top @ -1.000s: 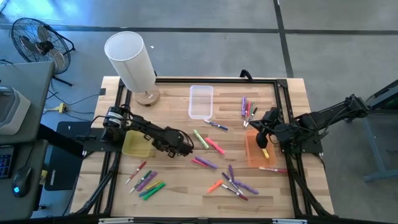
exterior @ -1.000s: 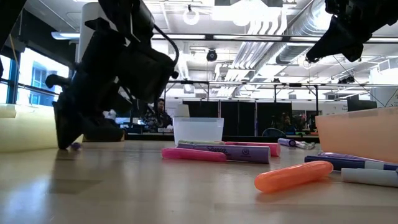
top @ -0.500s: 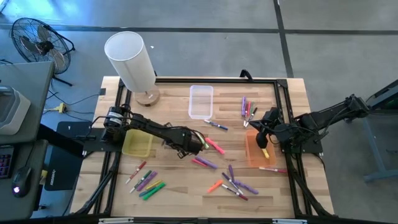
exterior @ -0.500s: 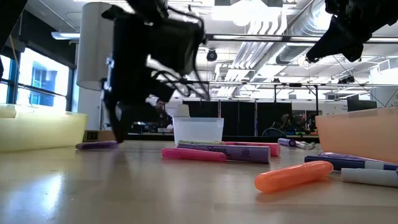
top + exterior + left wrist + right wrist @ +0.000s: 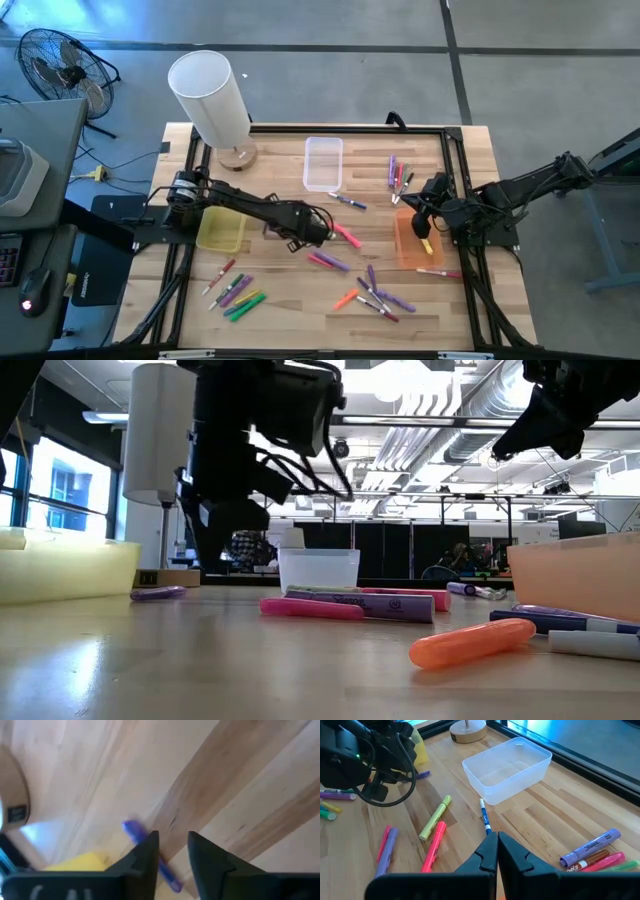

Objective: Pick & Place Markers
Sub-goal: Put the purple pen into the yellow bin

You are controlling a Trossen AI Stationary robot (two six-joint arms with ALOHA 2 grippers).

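Legibly, "Sharpie" (purple marker [image 5: 590,846])

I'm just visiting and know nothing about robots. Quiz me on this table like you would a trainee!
1. True or false: the clear bin holds markers.
2. The right pincer hovers over which bin? A yellow bin, B clear bin, C orange bin.
3. Fill in: the left pincer has its jaws ____.

Key: 1 false, it is empty; 2 C; 3 open.
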